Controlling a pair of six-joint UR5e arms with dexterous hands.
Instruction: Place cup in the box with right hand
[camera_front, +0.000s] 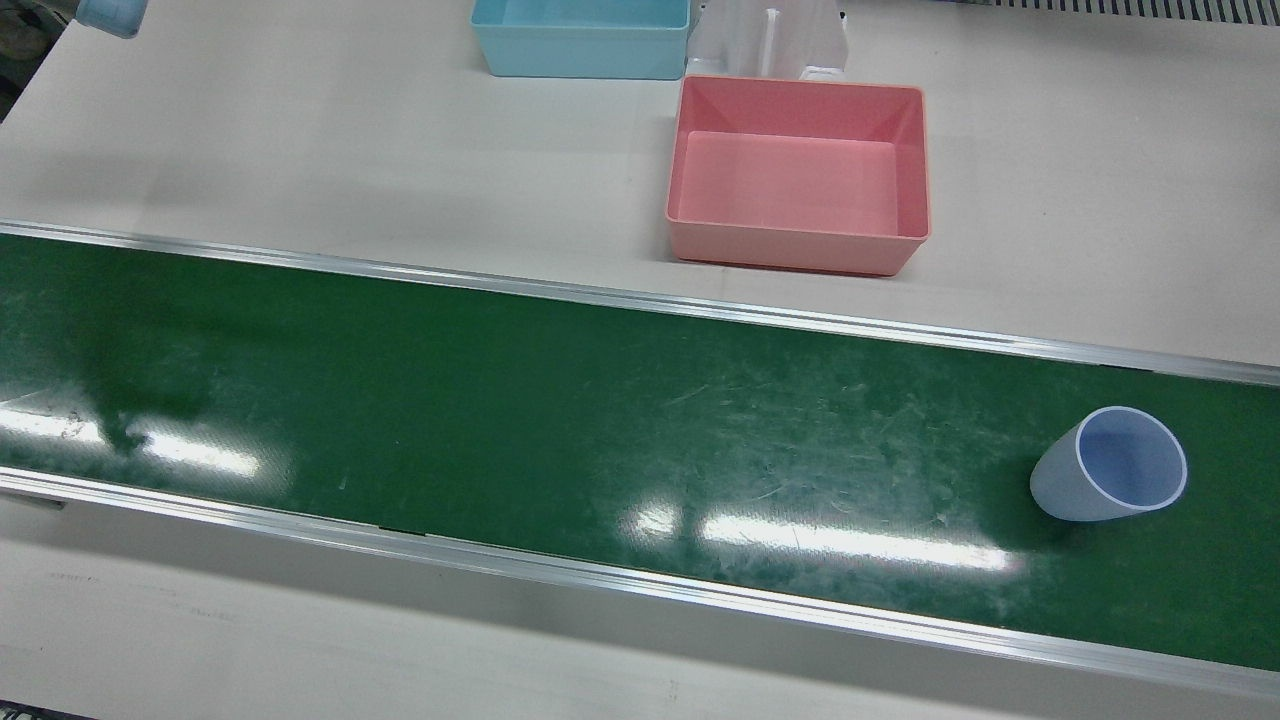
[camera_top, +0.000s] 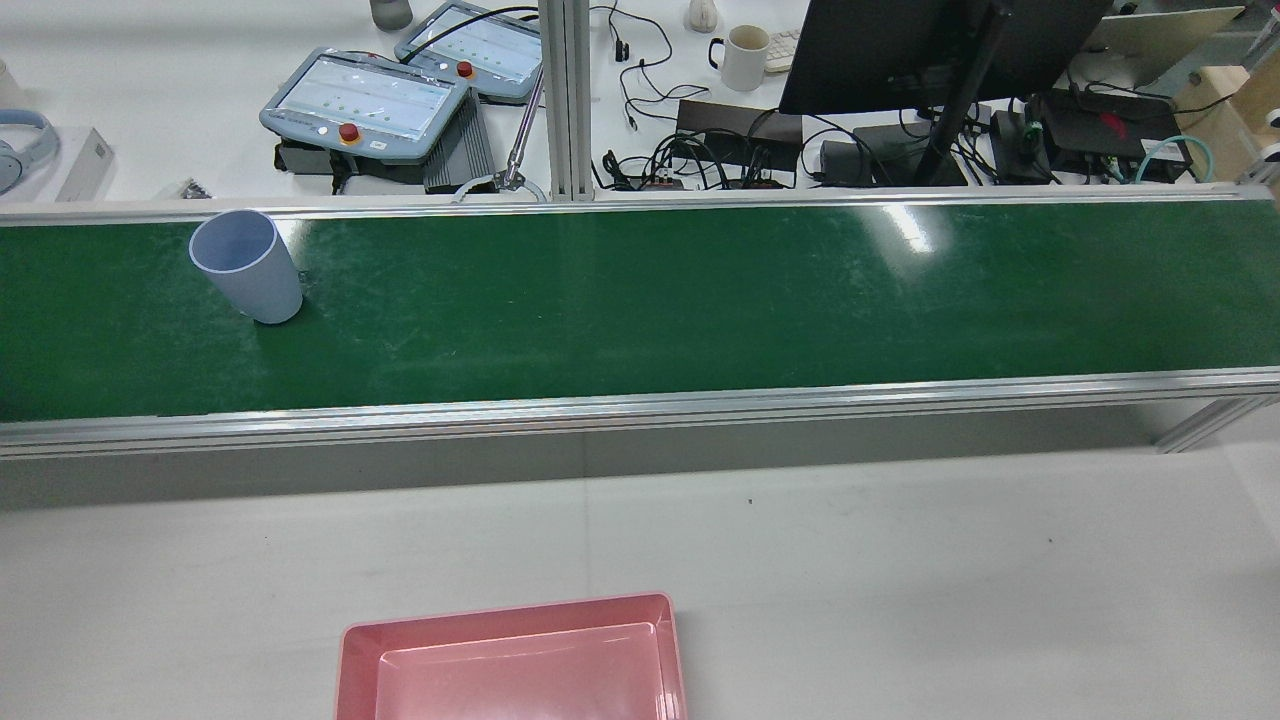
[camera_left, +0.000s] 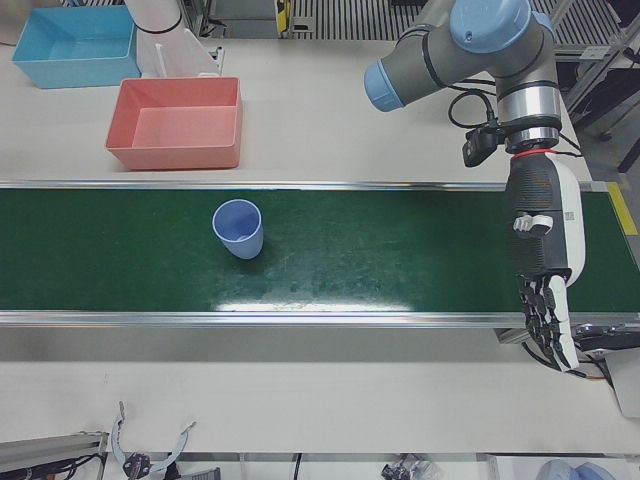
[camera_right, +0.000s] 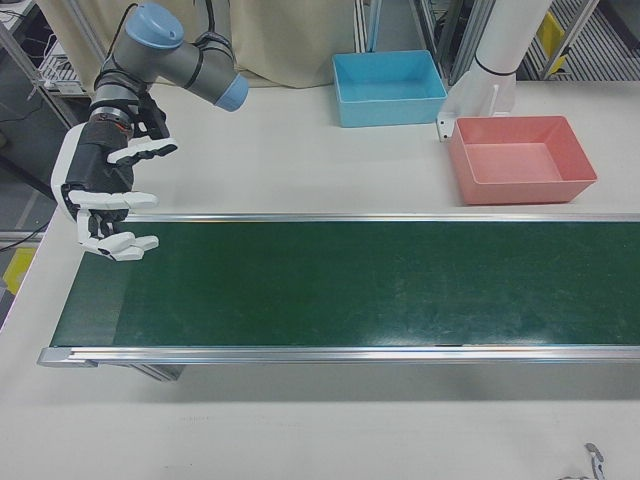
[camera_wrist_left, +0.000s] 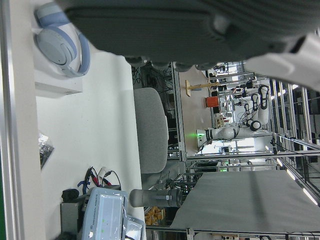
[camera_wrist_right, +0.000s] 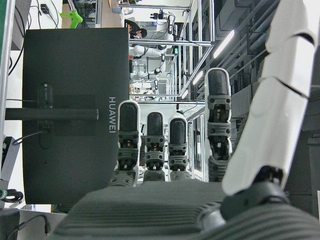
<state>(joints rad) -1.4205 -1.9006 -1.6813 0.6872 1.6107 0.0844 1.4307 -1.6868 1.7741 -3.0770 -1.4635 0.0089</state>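
A pale blue cup (camera_front: 1110, 478) stands upright on the green conveyor belt (camera_front: 560, 420), also seen as the cup (camera_top: 248, 266) in the rear view and the cup (camera_left: 238, 228) in the left-front view. The pink box (camera_front: 800, 175) sits on the white table beyond the belt; the same box (camera_right: 520, 158) shows empty. My right hand (camera_right: 108, 200) hovers open over the far end of the belt, well away from the cup. My left hand (camera_left: 545, 275) hangs open over the belt near its other end, fingers pointing down.
A light blue box (camera_front: 582, 38) stands beside the pink one near a white pedestal (camera_front: 770, 40). Behind the belt in the rear view are teach pendants (camera_top: 365, 100), a monitor (camera_top: 900, 50), cables and a mug (camera_top: 745, 55). Aluminium rails (camera_front: 640, 300) edge the belt.
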